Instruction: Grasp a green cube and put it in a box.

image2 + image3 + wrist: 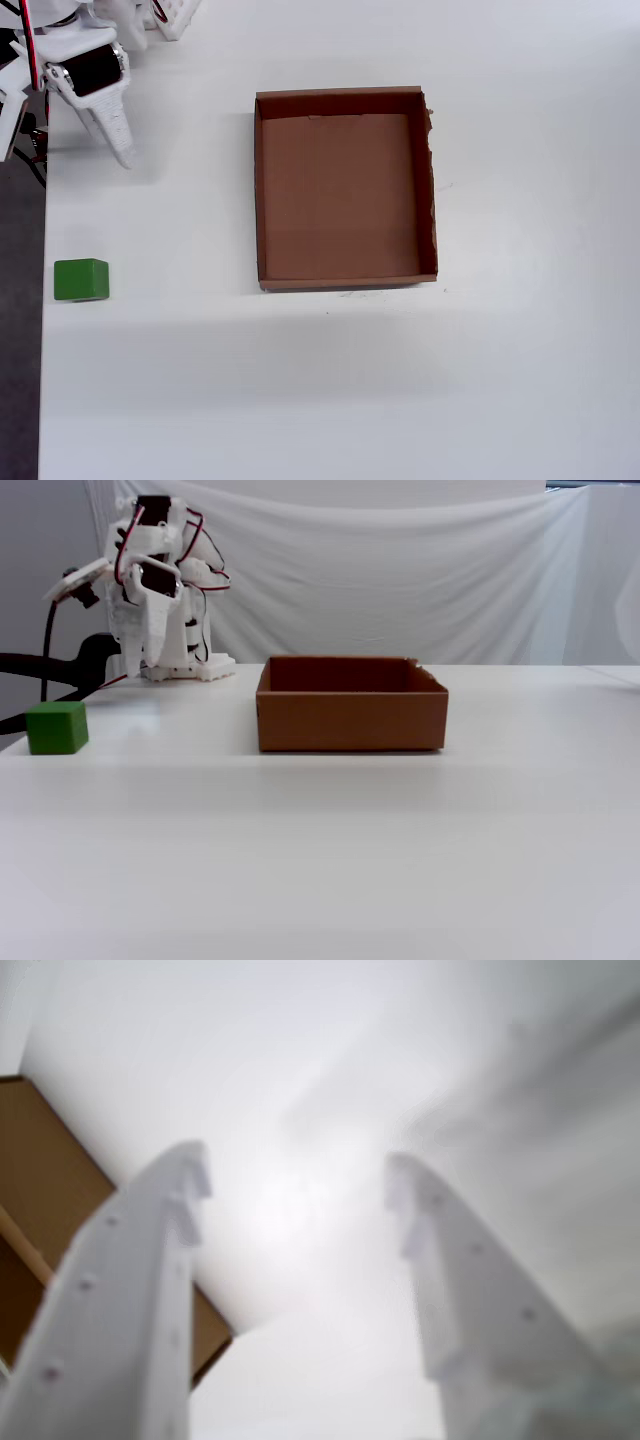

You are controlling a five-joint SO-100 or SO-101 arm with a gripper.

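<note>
The green cube (81, 280) sits on the white table close to its left edge in the overhead view, and at the far left in the fixed view (56, 728). The box (340, 200), an empty brown cardboard tray, lies mid-table, seen side-on in the fixed view (350, 718) and as a brown corner at the left of the wrist view (40, 1180). My gripper (120, 150) hangs near the arm's base at the top left, well apart from both cube and box. In the wrist view the gripper (298, 1165) is open, with only bare table between its white fingers.
The table's left edge (42, 380) runs just beside the cube, with dark floor beyond. The arm's white base (185, 668) stands at the back left. A white cloth (400, 570) hangs behind the table. A black cable (45, 665) hangs at the far left.
</note>
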